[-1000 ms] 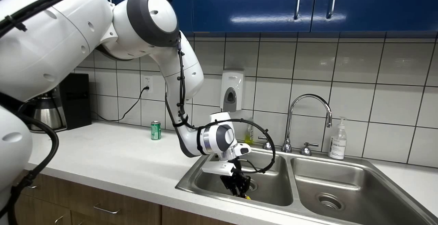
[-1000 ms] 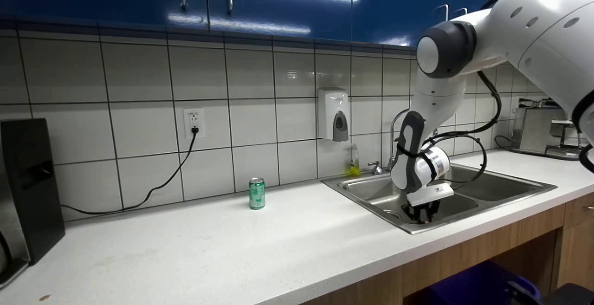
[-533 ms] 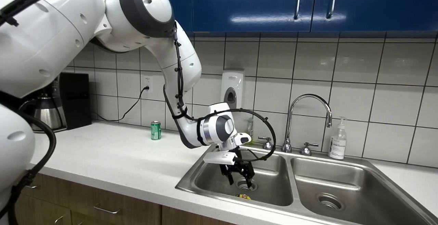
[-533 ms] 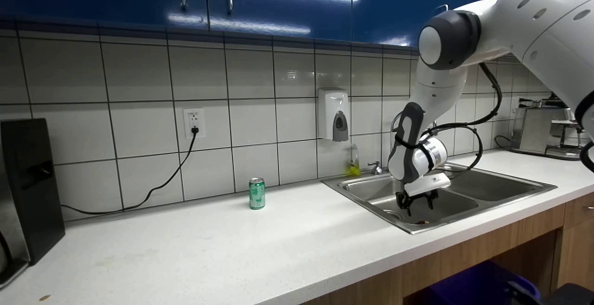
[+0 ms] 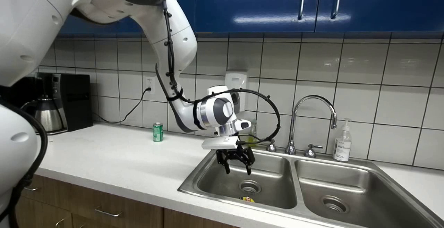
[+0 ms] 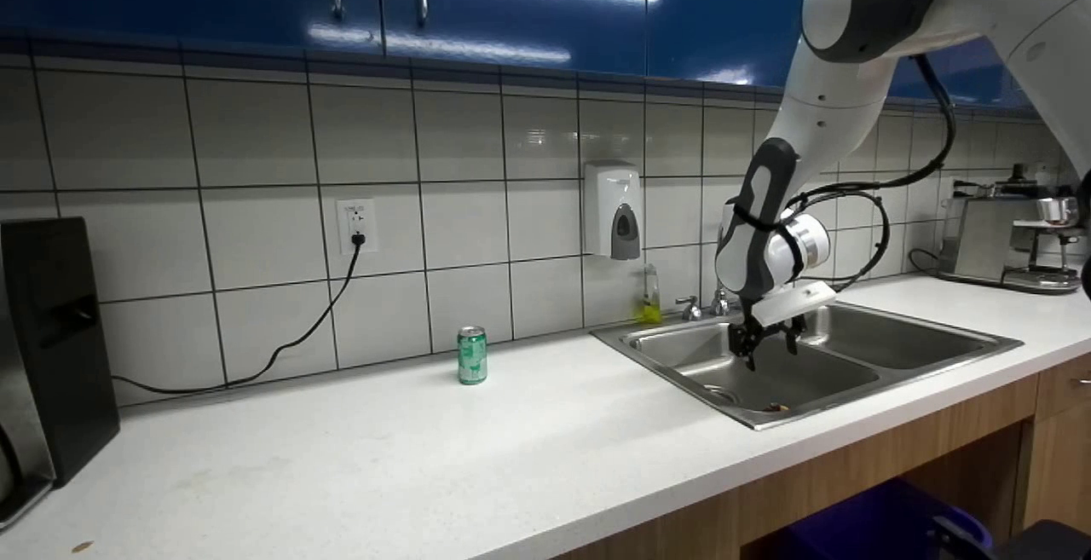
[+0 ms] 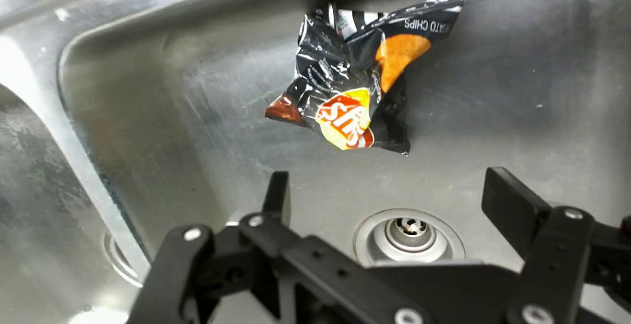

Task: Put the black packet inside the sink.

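The black packet point(image 7: 330, 72), crinkled and marked in yellow, red and orange, lies on the floor of the sink point(image 7: 522, 117), in the larger basin beside its wall. Only a colourful bit of the packet point(image 5: 247, 199) shows above the front rim in an exterior view, and a small dark-orange piece of the packet point(image 6: 776, 407) appears in an exterior view. My gripper point(image 7: 387, 185) stands open, its fingers wide apart with nothing between them. In both exterior views the gripper point(image 5: 238, 171) hangs above this basin, higher than the packet and not touching it.
A chrome faucet point(image 5: 295, 120) arches behind the sink, with a pump bottle point(image 5: 342, 147) beside it. The second basin point(image 5: 360, 190) lies across a metal divider. A green can point(image 6: 472, 355) stands on the white counter point(image 6: 358, 458). A soap dispenser point(image 6: 612, 210) is mounted on the tiles.
My gripper has opened and let go of the packet, which stays on the basin floor. The arm has risen, lifting the gripper up away from it.
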